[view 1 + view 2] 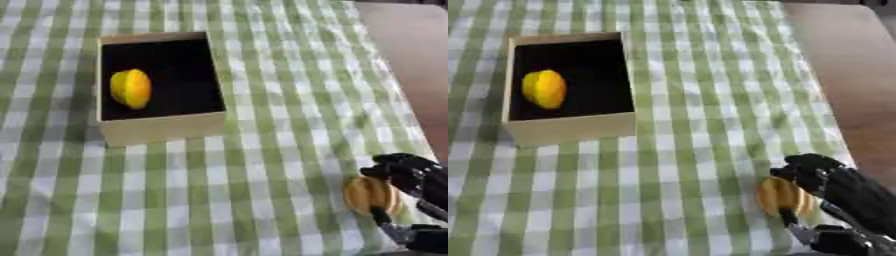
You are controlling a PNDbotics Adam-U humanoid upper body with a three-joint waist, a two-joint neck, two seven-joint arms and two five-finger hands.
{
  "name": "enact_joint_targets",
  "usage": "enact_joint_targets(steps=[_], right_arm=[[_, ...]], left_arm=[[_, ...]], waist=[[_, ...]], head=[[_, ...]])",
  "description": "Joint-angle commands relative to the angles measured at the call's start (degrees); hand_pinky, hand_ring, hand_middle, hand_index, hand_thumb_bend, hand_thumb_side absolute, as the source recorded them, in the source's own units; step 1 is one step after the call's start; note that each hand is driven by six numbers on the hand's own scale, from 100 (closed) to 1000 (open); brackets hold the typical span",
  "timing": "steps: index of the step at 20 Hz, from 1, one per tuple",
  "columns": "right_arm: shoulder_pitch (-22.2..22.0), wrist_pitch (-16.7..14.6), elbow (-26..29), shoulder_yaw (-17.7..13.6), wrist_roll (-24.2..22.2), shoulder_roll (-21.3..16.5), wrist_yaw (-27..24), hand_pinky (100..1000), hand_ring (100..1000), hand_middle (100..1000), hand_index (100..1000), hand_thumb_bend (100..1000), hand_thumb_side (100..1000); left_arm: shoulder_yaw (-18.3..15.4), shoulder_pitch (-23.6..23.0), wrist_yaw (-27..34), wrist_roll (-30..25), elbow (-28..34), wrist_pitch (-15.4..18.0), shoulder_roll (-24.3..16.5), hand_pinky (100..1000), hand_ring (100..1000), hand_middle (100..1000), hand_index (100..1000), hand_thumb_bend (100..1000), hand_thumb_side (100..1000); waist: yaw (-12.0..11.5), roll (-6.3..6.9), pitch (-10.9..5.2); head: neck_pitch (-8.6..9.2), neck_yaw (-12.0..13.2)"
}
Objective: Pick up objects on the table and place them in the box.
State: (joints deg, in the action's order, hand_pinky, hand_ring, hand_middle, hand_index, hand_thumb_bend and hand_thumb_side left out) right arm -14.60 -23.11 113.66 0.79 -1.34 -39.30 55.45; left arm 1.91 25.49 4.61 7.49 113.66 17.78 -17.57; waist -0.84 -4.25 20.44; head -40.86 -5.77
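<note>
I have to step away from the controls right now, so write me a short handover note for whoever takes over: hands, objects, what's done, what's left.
Right robot hand: at the lower right, fingers and thumb curled round the orange ridged object, which sits low over the checked tablecloth; I cannot tell if it is lifted.
Left robot hand: not in view.
Box: upper left of the table, open, dark inside.
Done: the yellow object already lies in the box, near its left wall.
Left: lift the orange object, carry it up and left to the box, and release it inside. No other loose objects show on the cloth.
</note>
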Motion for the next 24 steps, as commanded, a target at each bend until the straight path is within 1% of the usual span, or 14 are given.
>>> enact_joint_targets(steps=[1, 3, 4, 6, 9, 12, 14, 15, 16, 17, 20, 24], right_arm=[[0.1, 1.5, 0.9, -0.1, -0.6, -2.0, 1.7, 860, 875, 733, 925, 234, 366], [0.0, 1.7, 0.9, 0.2, -1.6, -2.0, 2.4, 861, 877, 734, 925, 270, 505], [0.0, 1.8, 0.9, 0.3, -2.1, -2.0, 2.5, 862, 876, 733, 925, 317, 533], [-0.1, 1.8, 0.9, 0.5, -3.2, -1.9, 2.6, 863, 876, 734, 924, 391, 554], [0.0, 1.8, 0.9, 0.6, -4.4, -1.9, 2.6, 861, 872, 722, 923, 394, 549], [0.1, 1.8, 0.9, 0.7, -4.6, -2.1, 2.7, 858, 864, 706, 917, 368, 505], [0.4, 1.9, 0.9, 0.8, -4.0, -2.3, 3.0, 849, 853, 702, 900, 358, 477], [0.5, 2.0, 0.9, 0.8, -3.3, -2.3, 3.2, 831, 837, 683, 876, 332, 462], [0.6, 2.3, 0.9, 0.9, -2.5, -2.3, 3.2, 827, 833, 678, 871, 319, 455], [0.7, 2.6, 0.9, 1.0, -1.8, -2.3, 3.1, 821, 827, 668, 864, 281, 443], [0.7, 3.3, 0.9, 1.3, -0.8, -2.4, 2.4, 814, 823, 663, 860, 232, 445], [0.6, 3.7, 0.9, 1.3, -0.9, -2.6, 1.6, 809, 821, 664, 858, 159, 449]], left_arm=[[0.1, 0.8, 0.4, -0.3, 0.9, 0.1, 0.0, 739, 732, 704, 814, 100, 656], [0.2, 0.8, 0.5, -0.4, 0.9, 0.1, 0.1, 739, 732, 700, 813, 100, 654], [0.2, 0.8, 0.5, -0.5, 0.9, 0.1, 0.1, 739, 732, 697, 811, 100, 652], [0.2, 0.9, 0.6, -0.6, 0.9, 0.0, 0.2, 739, 732, 695, 810, 100, 652], [0.3, 0.9, 0.7, -0.8, 0.9, 0.0, 0.3, 739, 732, 693, 810, 100, 655], [0.3, 0.9, 0.8, -0.8, 0.9, 0.0, 0.3, 738, 732, 693, 809, 100, 657], [0.3, 0.9, 0.9, -0.9, 0.9, 0.0, 0.4, 738, 732, 693, 809, 100, 659], [0.4, 0.8, 0.9, -1.0, 0.9, -0.1, 0.5, 739, 732, 693, 809, 100, 661], [0.4, 0.8, 0.9, -1.1, 0.9, -0.1, 0.5, 739, 732, 694, 809, 100, 662], [0.4, 0.8, 0.9, -1.1, 0.9, -0.1, 0.5, 739, 733, 694, 809, 100, 663], [0.4, 0.8, 1.0, -1.3, 0.9, -0.2, 0.5, 740, 734, 695, 809, 100, 666], [0.4, 0.8, 0.9, -1.6, 0.9, -0.4, 0.6, 741, 735, 696, 809, 100, 669]], waist=[[0.0, 0.12, -0.75], [-0.1, 0.13, -0.71], [-0.1, 0.14, -0.69], [-0.1, 0.15, -0.65], [-0.1, 0.16, -0.59], [-0.1, 0.18, -0.56], [-0.1, 0.17, -0.55], [-0.1, 0.17, -0.56], [-0.1, 0.18, -0.56], [-0.1, 0.17, -0.57], [-0.2, 0.14, -0.56], [-0.1, 0.07, -0.54]], head=[[0.64, -0.3], [0.67, -0.3], [0.68, -0.4], [0.68, -0.4], [0.69, -0.4], [0.69, -0.6], [0.72, -0.6], [0.76, -0.6], [0.79, -0.6], [0.8, -0.6], [0.83, -0.6], [0.87, -0.7]])
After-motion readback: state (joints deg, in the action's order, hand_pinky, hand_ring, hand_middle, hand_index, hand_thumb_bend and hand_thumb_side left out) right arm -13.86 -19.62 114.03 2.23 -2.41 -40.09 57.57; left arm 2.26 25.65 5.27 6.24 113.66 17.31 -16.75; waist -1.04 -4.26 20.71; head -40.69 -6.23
